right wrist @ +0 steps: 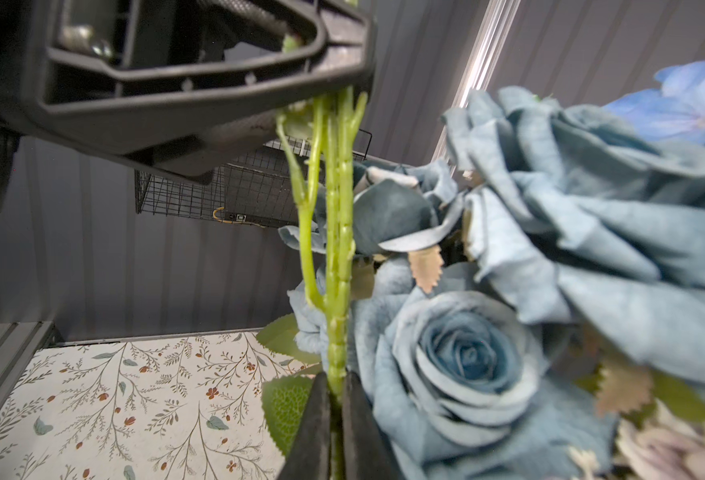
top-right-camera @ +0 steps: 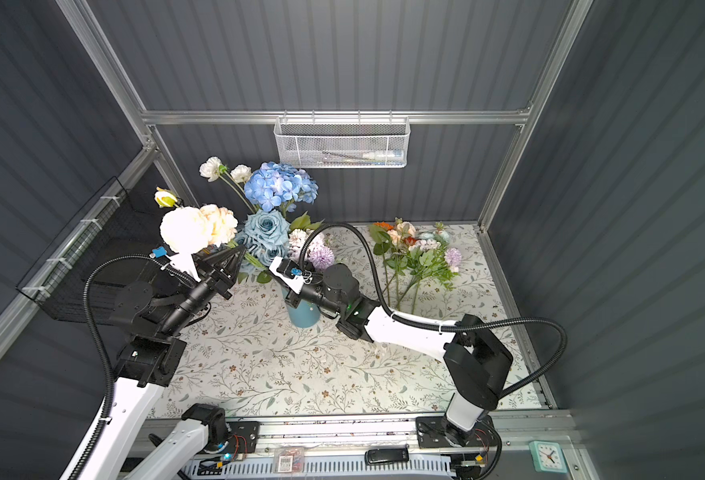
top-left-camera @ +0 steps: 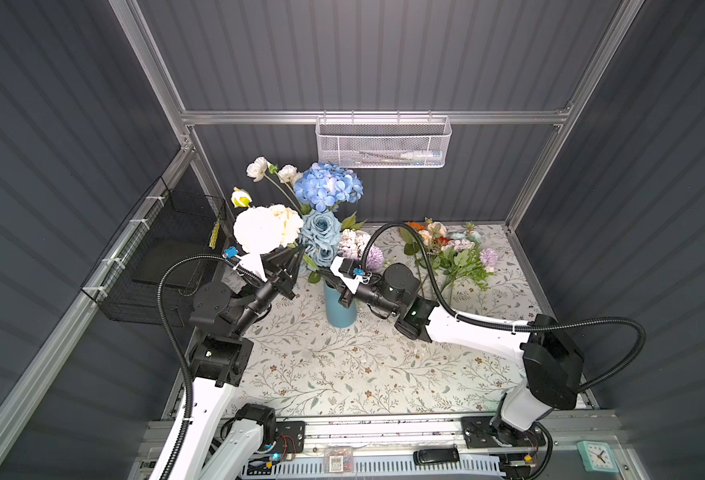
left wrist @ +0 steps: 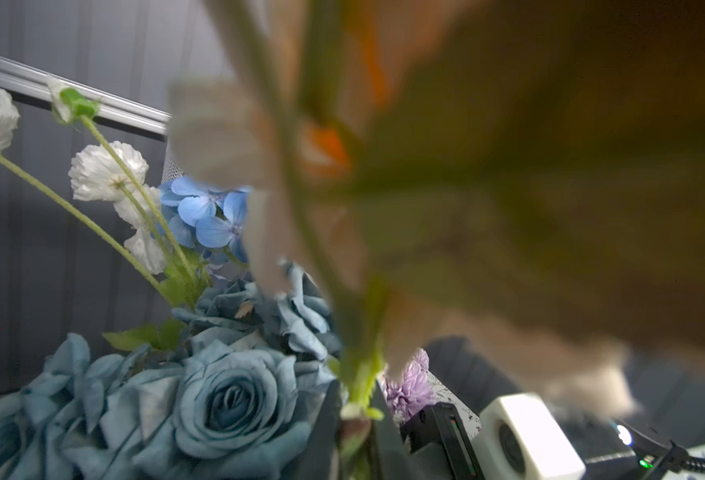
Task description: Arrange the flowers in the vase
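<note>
Left fingers [left wrist: 321, 440] clamp the cream flower's stem [right wrist: 338, 232]; right fingers [right wrist: 315, 419] still hold it, just starting to open.

Both top views look steeply down over the bench [top-left-camera: 342, 374]; the close-up wrist cameras share the green stem [right wrist: 338, 249] and blue roses [left wrist: 226, 403].

I see a white mesh basket [top-left-camera: 384, 143] hanging on the back rail, a black wire basket [top-left-camera: 155, 257] on the side wall, a leaf-print tabletop [top-left-camera: 342, 374] covering, and an aqua clock [top-left-camera: 598, 456] by the front edge.
</note>
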Controlling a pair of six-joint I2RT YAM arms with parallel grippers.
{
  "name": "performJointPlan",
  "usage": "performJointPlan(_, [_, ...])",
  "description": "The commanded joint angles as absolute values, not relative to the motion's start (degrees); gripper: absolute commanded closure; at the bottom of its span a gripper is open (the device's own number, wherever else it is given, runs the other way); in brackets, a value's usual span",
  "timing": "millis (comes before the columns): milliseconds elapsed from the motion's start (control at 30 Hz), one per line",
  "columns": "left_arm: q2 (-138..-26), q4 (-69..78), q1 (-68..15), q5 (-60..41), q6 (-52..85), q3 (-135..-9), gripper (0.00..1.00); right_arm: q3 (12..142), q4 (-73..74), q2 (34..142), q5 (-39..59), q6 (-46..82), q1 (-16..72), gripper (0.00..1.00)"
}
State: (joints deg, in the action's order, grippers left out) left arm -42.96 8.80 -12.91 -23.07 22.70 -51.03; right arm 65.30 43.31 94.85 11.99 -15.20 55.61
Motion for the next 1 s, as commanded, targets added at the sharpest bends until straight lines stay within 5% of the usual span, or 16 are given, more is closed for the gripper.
performJointPlan(0, [-43.13, 5.41, -12.57, -23.34, 21.21, -51.30, 0.90, 62.35, 48.44, 92.65, 11.75, -13.25, 55.86, 0.62])
performJointPlan(133, [-42.49, 3.23, -12.62, -21.67, 19.82, -49.03, 0.88, 58.57, 52.10, 89.26, 11.81, -11.83, 55.79, 0.31])
performJointPlan(267, [-42.52, 3.19, -12.74, -21.02, 19.05, -47.55, 0.87, 55.61, 53.55, 85.39, 10.70, -11.01, 55.55, 0.20])
performJointPlan(967, [-49.23, 1.86, -30.35, -4.35, 10.95, -44.95, 0.86, 45.73, 63.44, 77.03, 3.70, -4.50, 49.43, 0.16])
